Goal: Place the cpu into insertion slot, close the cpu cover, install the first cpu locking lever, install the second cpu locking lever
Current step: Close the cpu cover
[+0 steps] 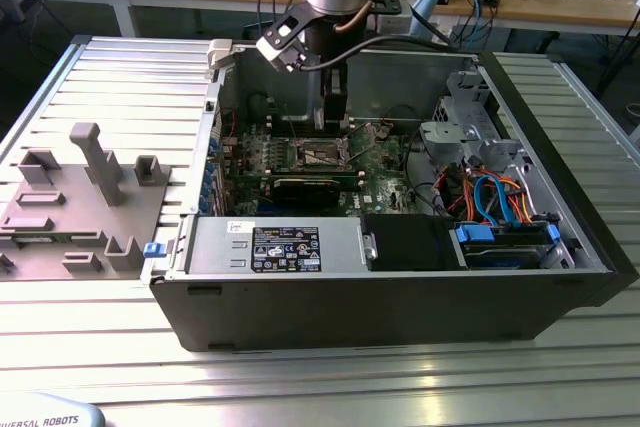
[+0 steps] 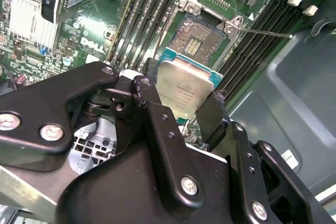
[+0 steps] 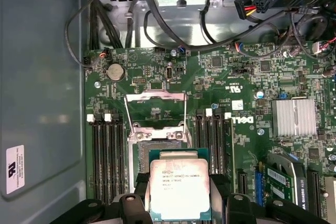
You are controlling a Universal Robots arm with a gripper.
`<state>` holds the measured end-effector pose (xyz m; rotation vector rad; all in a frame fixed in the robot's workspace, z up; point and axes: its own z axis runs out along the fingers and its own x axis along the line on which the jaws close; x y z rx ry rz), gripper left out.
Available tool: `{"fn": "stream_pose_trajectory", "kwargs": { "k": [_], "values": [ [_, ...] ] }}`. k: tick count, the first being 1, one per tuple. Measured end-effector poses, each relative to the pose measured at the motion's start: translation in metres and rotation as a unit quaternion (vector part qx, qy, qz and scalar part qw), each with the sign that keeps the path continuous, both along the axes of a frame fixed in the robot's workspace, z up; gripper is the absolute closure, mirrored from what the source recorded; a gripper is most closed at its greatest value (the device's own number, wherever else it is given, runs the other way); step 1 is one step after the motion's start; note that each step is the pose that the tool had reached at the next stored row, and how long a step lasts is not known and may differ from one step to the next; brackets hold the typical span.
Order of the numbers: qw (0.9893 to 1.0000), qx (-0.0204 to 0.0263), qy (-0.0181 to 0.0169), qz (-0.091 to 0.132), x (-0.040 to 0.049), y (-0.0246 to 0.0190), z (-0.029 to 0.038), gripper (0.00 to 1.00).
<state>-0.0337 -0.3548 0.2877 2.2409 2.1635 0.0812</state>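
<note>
My gripper (image 1: pixel 335 119) hangs inside the open computer case (image 1: pixel 560 277), just above the green circuit board (image 1: pixel 385 162). It is shut on the cpu (image 3: pixel 179 188), a flat square chip with a silver-grey top, gripped by two opposite edges between black fingers (image 2: pixel 153 109). In the second wrist view the cpu (image 2: pixel 184 90) hovers a short way off the insertion slot (image 2: pixel 200 35), whose dark centre lies bare. In the first wrist view the chip hides part of the insertion slot (image 3: pixel 143 153). The cpu cover (image 3: pixel 156 96) is a thin metal frame, folded open beyond the socket. A thin locking lever (image 2: pixel 268 33) sticks out sideways.
Long black memory slots (image 3: pixel 107 150) flank the socket on both sides. A finned heat sink (image 3: pixel 294 116) and cable bundles (image 3: pixel 157 19) sit nearby. The power supply (image 1: pixel 290 247) and a drive bay with blue cables (image 1: pixel 500 217) line the case front. A grey parts fixture (image 1: pixel 80 197) lies at the exterior view's left.
</note>
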Motion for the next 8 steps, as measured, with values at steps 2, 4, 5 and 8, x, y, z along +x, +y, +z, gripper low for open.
{"fn": "stream_pose_trajectory", "kwargs": {
  "k": [2, 4, 5, 8],
  "values": [
    [1.0000, 0.0000, 0.0000, 0.002, 0.0000, 0.0020, -0.0002, 0.46],
    [1.0000, 0.0000, 0.0000, 0.002, 0.0000, 0.0034, -0.0006, 0.46],
    [1.0000, 0.0001, 0.0000, 0.002, 0.0000, 0.0036, -0.0008, 0.46],
    [1.0000, 0.0000, 0.0000, 0.003, 0.0000, 0.0041, -0.0012, 0.46]
  ]
}}
